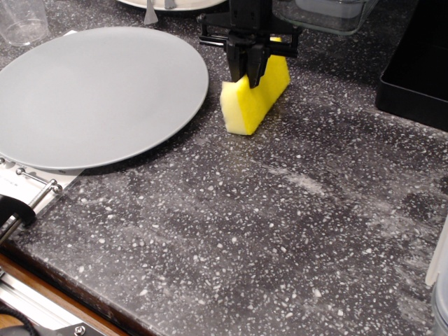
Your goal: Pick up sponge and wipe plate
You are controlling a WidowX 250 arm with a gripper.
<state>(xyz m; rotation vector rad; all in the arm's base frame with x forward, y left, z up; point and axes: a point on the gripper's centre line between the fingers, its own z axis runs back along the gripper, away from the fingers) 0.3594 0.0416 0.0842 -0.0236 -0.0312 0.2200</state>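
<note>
The yellow sponge (252,101) stands on its edge on the dark speckled counter, just right of the large grey plate (91,94). My black gripper (247,72) comes down from above and is shut on the sponge's top edge, squeezing it narrow between the fingers. The sponge's lower end rests on or just above the counter; I cannot tell which. The plate lies flat at the left with nothing on it.
A clear plastic cup (22,21) stands at the far left. A white dish (171,4) and a clear container (329,14) sit at the back. A black box (416,66) stands at the right. A metal rack (28,192) lies at the lower left.
</note>
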